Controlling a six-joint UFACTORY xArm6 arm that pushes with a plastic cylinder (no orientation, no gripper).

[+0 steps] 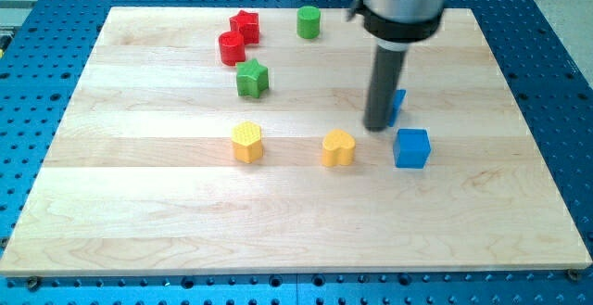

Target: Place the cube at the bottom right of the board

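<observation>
Wooden counter on blue perforated base, my tip just up-left of blue cube, second blue block partly hidden behind rod, no tool jaws in view.

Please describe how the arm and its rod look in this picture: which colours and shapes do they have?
The arm's end is a wide cylinder, light grey metal above with a black band around its base. From it hangs a straight, dark, round rod, narrower than the cylinder, ending at my tip. No cables or markings are visible.
</observation>
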